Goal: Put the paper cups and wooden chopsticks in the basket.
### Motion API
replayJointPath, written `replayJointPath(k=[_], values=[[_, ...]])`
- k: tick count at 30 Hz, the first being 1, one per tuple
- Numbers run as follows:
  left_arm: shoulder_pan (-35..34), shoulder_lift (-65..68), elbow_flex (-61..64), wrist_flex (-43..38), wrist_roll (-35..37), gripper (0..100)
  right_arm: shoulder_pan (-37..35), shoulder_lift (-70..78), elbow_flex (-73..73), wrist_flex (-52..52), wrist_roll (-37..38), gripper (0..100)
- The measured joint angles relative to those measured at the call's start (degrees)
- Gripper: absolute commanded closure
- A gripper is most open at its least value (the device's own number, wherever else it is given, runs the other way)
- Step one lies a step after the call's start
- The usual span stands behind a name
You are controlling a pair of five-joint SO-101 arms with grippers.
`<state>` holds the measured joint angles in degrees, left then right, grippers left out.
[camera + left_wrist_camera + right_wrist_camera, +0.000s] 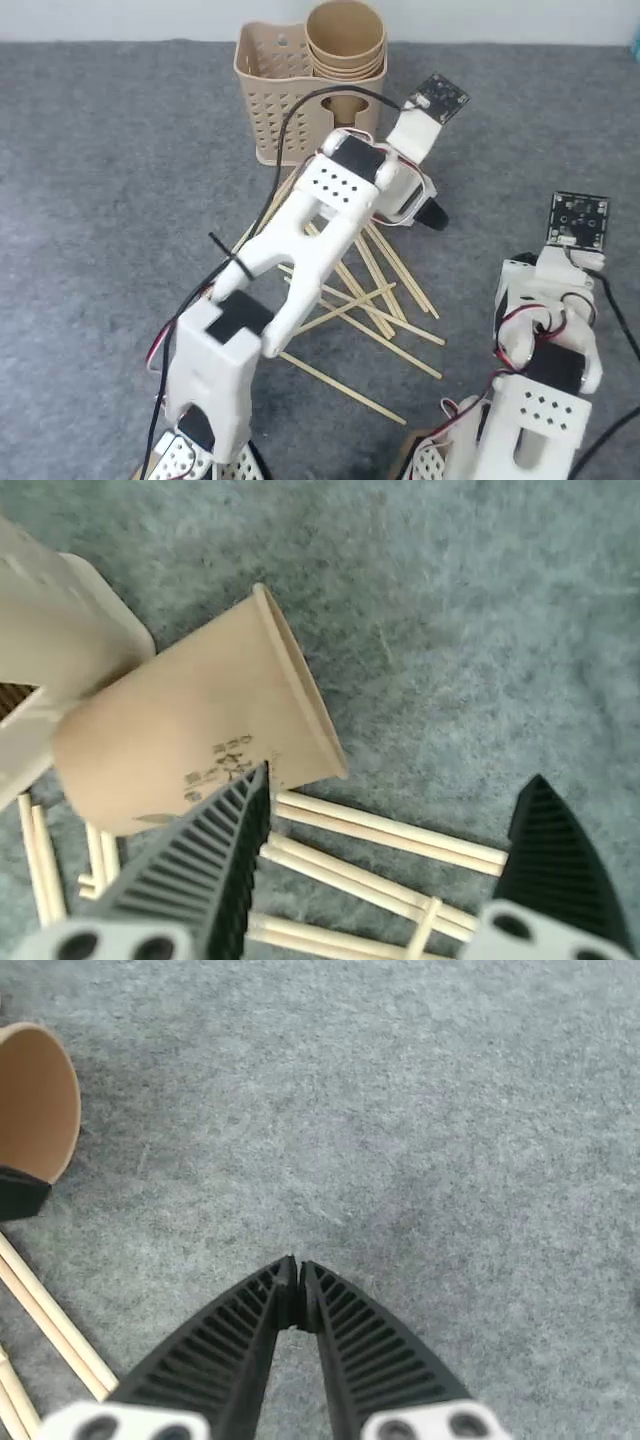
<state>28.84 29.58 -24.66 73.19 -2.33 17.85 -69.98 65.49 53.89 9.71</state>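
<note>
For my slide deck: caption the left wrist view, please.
Open left gripper over a tipped paper cup and loose wooden chopsticks on grey carpet.

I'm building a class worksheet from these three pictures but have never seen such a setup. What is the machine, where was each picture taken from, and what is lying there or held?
These are two small white robot arms, the left arm and the right arm, on grey carpet. One picture looks down from a fixed camera above; the other two come from cameras on each arm's wrist, looking past its hand. A beige basket holds a stack of paper cups. Scattered on the carpet lie wooden chopsticks. The left hand is open beside another paper cup lying on its side. The right hand is shut, holding nothing, over bare carpet.
</note>
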Motion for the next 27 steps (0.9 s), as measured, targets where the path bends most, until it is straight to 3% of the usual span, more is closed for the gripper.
replayJointPath(k=[6,12,27], values=[[-1.8,4.5,-3.4,0.0,0.0,67,-0.8,-0.2,0.6,0.0,0.0,99.0],[-2.5,5.3,-4.0,-0.4,0.0,96,-2.6,-0.3,2.9,-2.0,0.0,99.0],[-2.5,5.3,-4.0,-0.4,-0.1,99,-2.5,-0.2,3.1,-2.8,0.0,98.9]])
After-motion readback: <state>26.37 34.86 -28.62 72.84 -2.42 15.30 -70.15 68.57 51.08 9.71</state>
